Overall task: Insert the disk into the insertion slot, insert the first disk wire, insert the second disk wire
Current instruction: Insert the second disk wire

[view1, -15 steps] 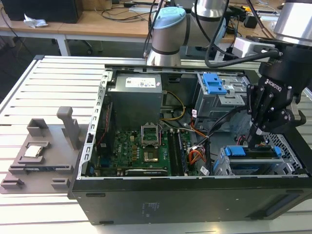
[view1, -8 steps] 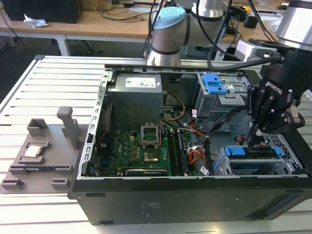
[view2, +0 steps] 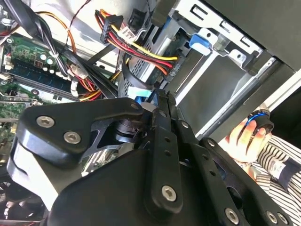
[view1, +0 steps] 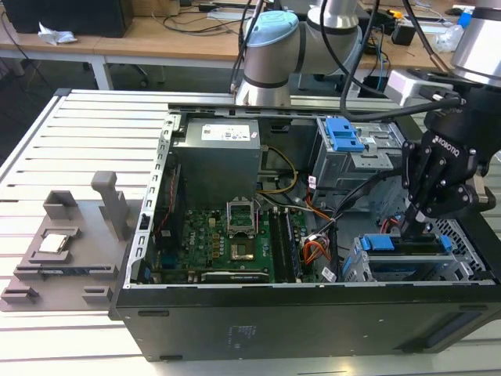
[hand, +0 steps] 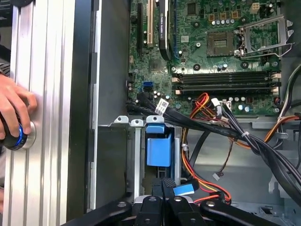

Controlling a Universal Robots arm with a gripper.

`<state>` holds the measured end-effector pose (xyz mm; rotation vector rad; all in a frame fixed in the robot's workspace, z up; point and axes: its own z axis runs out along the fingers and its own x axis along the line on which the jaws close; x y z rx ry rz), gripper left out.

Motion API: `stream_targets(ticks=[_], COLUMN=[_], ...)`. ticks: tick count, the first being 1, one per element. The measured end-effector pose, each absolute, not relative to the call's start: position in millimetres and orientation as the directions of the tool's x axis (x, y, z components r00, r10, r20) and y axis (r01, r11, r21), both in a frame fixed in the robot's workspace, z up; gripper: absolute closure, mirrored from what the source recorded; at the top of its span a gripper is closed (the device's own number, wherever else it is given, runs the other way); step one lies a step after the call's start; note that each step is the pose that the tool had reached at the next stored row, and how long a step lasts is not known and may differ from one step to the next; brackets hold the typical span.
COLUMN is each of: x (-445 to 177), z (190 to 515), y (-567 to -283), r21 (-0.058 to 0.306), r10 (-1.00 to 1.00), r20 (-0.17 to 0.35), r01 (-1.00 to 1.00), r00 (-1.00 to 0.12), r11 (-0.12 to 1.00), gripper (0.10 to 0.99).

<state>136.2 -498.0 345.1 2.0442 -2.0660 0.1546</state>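
Blue wire plug (hand: pixel 184 189), apparently pinched in the narrowly closed hand (hand: pixel 162 183), should meet the disk (view1: pixel 381 243) squarely, then be pressed gently.

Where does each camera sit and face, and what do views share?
Exterior view: off the arm, looking down into the open case; arm and hand show.
First wrist view: wrist-mounted, faces the motherboard past the hand.
Second wrist view: wrist-mounted, faces the wires past the hand.
Both wrist views share a person's fingers.
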Motion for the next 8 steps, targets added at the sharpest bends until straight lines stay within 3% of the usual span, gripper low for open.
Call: stream_targets(ticks=[8], x=[142.9], z=[339.5], y=[-499.5], r21=[0.093], r10=[-0.972], r20=[0.235], r01=[-0.995], r00=[-0.006], r11=[0.029], gripper=[0.953])
